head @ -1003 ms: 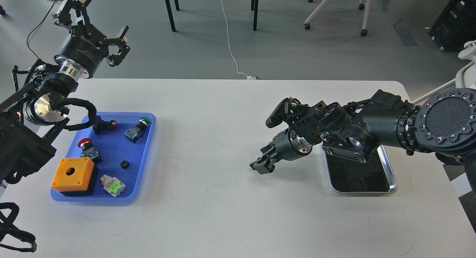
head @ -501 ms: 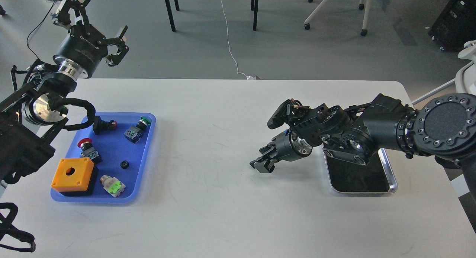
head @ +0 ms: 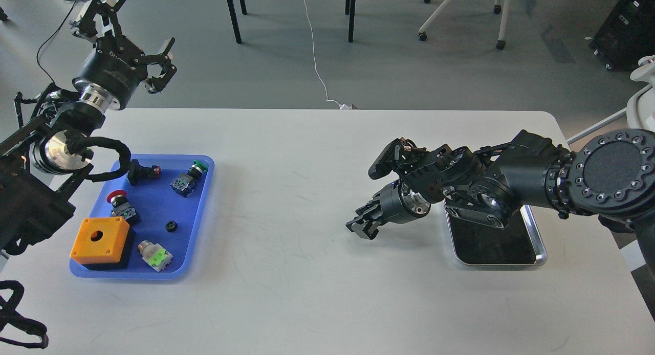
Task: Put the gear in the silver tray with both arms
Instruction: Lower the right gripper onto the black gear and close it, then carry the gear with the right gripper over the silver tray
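The gear (head: pixel 171 225) is a small black ring lying on the floor of the blue tray (head: pixel 200 217) at the table's left. The silver tray (head: pixel 540 253) sits at the right, with my right forearm over its far end; its dark floor holds nothing that I can see. My left gripper (head: pixel 130 42) is open and empty, raised beyond the table's far left edge, well away from the gear. My right gripper (head: pixel 361 223) hangs low over the table just left of the silver tray. It is dark and whether its fingers are open or closed cannot be told.
The blue tray also holds an orange box (head: pixel 100 239), a red push button (head: pixel 118 201), a green push button (head: pixel 190 176), a black switch (head: pixel 142 171) and a green-and-white part (head: pixel 155 255). Table legs and a chair stand on the floor behind.
My left gripper has not moved. My right gripper has shifted a little at the same spot. Nothing on the table has moved.
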### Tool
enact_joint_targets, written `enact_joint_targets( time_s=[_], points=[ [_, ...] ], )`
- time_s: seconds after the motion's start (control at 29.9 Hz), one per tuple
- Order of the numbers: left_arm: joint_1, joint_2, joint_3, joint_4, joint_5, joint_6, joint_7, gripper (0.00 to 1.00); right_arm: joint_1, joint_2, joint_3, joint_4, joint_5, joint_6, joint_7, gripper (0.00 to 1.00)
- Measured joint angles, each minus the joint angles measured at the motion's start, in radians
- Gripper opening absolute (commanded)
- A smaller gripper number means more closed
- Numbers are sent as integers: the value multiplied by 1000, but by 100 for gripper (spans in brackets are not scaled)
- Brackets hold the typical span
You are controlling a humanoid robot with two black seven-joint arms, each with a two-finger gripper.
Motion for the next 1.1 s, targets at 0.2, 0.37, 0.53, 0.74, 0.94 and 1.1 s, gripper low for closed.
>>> enact_joint_targets(
  time_s=[0.2,0.37,0.53,0.74,0.94,1.1],
  points=[
    [1,0,0,0,0,0,-1,98,0,0,-9,0,-1,1,0,20],
    [1,2,0,0,0,0,-2,98,1,0,-22,0,-1,3,0,16],
    [1,5,0,0,0,0,-2,98,14,0,-32,1,0,6,0,15],
    [1,14,1,0,0,0,-2,98,88,0,-25,12,10,5,0,15],
    [1,20,0,0,0,1,-1,98,205,0,-5,66,13,4,0,16],
    [-1,30,0,-1,0,1,1,98,274,-105,10,148,12,8,0,16]
  ],
)
